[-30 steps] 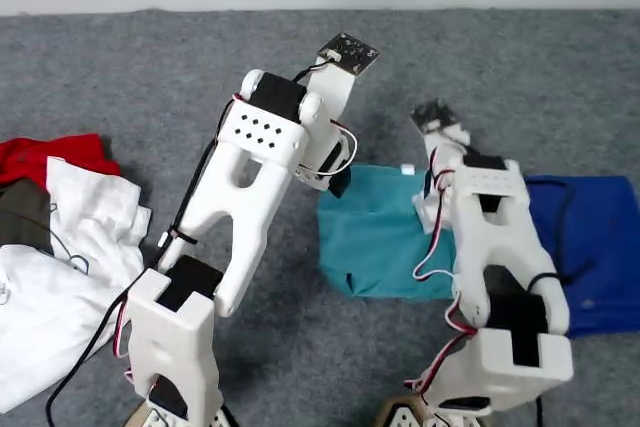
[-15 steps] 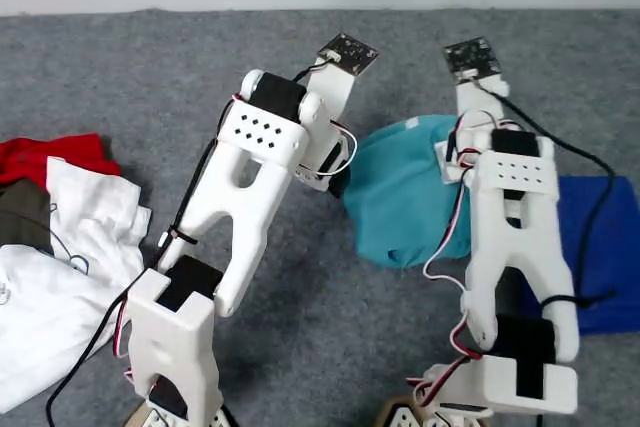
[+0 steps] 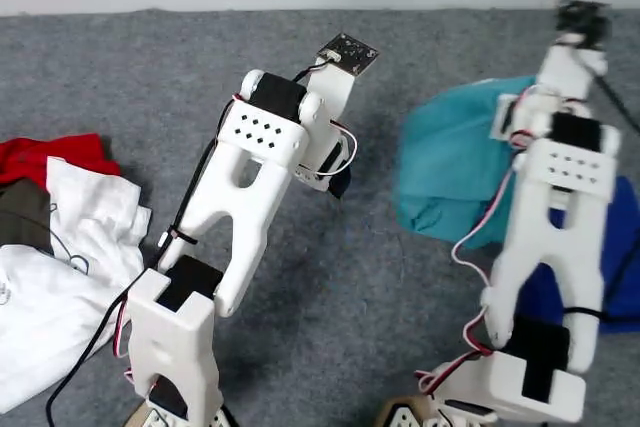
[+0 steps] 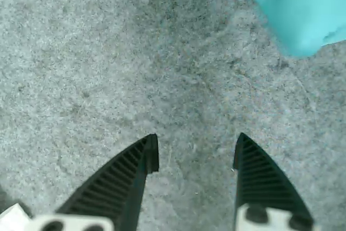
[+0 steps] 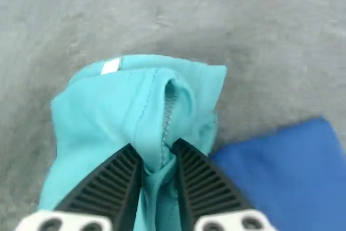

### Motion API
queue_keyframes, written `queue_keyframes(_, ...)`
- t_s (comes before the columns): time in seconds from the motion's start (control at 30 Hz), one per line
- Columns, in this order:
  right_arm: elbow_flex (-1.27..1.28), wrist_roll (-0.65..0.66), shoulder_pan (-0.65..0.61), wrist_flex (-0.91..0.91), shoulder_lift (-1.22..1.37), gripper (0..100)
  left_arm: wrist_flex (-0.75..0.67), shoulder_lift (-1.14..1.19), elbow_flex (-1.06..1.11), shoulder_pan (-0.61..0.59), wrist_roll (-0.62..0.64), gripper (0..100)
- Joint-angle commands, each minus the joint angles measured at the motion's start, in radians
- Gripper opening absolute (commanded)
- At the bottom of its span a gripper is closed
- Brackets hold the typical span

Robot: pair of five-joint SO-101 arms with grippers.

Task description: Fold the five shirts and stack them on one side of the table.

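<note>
The risk sits with the right tool (image 5: 157, 152). Its jaws are clamped on a narrow ridge of the teal shirt (image 5: 135, 96), a seam fold close to the collar tag. That is a thin bite, and I judge it could slip out if the arm swings or the cloth snags. In the high view the teal shirt (image 3: 445, 167) hangs bunched at about 2 o'clock, so it is likely to land crumpled rather than flat if let go from here. Its lower edge is near the blue shirt (image 3: 625, 247) at 4 o'clock and could drag across it and rumple it. The left tool (image 4: 195, 144) has its jaws apart over bare grey worktop (image 3: 150, 67) near the centre. It holds nothing and is clear of the teal cloth at the edge of its view, so nothing else supports or spreads the shirt.

Much is hidden. The right arm (image 3: 555, 207) covers its own tool from above and most of the blue shirt, so I cannot tell how neatly that one lies. I also cannot tell whether the teal hem touches the worktop. At 9 o'clock lies a loose pile of a red shirt (image 3: 50, 155), a dark shirt (image 3: 22, 212) and a white shirt (image 3: 60, 277). The picture's edge cuts it off, and the white cloth may be more than one garment.
</note>
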Motion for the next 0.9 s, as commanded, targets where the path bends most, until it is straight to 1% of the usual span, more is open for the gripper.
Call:
queue_keyframes(0.0, -0.08, -0.06, 0.058, 0.061, -0.054, 0.9, 0.023, -0.061, -0.002, 0.002, -0.009, 23)
queue_keyframes(0.2, -0.043, -0.043, 0.05, 0.09, -0.036, 0.9, 0.023, -0.061, -0.002, 0.002, -0.009, 23)
queue_keyframes(0.3, 0.011, 0.009, 0.007, 0.05, -0.019, 0.9, 0.023, -0.061, -0.002, 0.002, -0.009, 23)
queue_keyframes(0.43, 0.054, 0.014, -0.058, -0.028, -0.008, 0.9, 0.023, -0.061, -0.002, 0.002, -0.009, 23)
queue_keyframes(0.53, 0.075, 0.015, -0.082, -0.079, 0.027, 0.9, 0.023, -0.061, -0.002, 0.002, -0.009, 23)
queue_keyframes(0.63, 0.075, 0.015, -0.073, -0.104, 0.088, 0.9, 0.023, -0.061, -0.002, 0.002, -0.009, 23)
queue_keyframes(0.87, 0.074, 0.015, 0.012, -0.189, 0.26, 0.9, 0.023, -0.06, -0.001, 0.002, -0.009, 23)
